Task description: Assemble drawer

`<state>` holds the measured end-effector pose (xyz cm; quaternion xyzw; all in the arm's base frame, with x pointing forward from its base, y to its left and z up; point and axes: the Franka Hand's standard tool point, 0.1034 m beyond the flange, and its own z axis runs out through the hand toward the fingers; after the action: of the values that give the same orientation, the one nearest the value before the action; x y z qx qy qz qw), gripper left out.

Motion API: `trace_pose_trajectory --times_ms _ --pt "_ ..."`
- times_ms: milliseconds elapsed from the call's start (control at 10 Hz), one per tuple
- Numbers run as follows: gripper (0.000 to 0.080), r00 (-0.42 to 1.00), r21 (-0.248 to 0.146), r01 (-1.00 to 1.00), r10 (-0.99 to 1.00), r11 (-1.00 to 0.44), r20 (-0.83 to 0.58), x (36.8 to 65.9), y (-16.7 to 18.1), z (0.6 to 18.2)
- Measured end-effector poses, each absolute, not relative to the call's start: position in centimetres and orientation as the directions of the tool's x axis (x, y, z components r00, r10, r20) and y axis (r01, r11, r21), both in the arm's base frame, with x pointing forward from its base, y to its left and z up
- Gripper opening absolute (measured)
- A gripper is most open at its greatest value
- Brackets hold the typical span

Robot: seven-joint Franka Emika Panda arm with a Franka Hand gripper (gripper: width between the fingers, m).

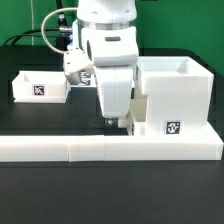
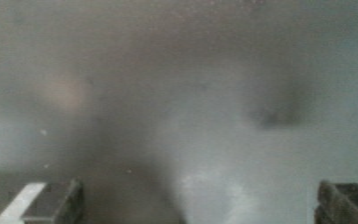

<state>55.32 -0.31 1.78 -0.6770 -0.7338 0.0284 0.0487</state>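
Note:
The tall white drawer housing (image 1: 176, 92) stands at the exterior view's right, with a square tag (image 1: 172, 127) low on its front. A small white tagged tray (image 1: 40, 87) sits at the left. Another tagged white part (image 1: 84, 74) shows partly behind the arm. A white piece (image 1: 142, 108) juts out beside the housing, right next to my gripper (image 1: 115, 121). The gripper hangs low over the black table, close to the housing's left side. In the wrist view my gripper (image 2: 194, 205) is open, its fingertips (image 2: 44, 204) wide apart, over the blurred, shiny table top very close to the camera.
A long low white L-shaped wall (image 1: 100, 149) runs along the front of the black table (image 1: 30, 120), just in front of the gripper and housing. Cables hang at the back left.

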Motion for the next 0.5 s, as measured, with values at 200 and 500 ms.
trace_pose_trajectory --times_ms 200,500 --pt "0.0649 -0.062 -0.108 0.992 0.998 0.065 0.033 56.0 0.1 1.9" --pt "0.0649 -0.040 -0.107 0.993 0.999 0.042 0.026 56.6 1.1 2.3"
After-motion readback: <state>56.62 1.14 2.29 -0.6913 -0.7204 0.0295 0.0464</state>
